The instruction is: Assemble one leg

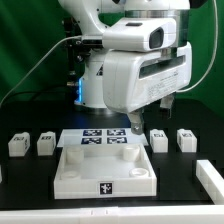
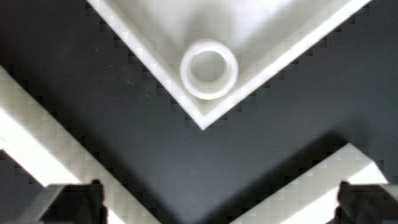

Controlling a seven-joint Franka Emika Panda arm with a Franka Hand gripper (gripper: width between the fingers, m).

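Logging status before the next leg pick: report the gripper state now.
Gripper: open, jaws wide apart, holding nothing.

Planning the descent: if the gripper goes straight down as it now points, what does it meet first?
Probably the bare black table, just off the socketed corner of the white tabletop. The open gripper holds nothing. How far it sits above the table is unclear.
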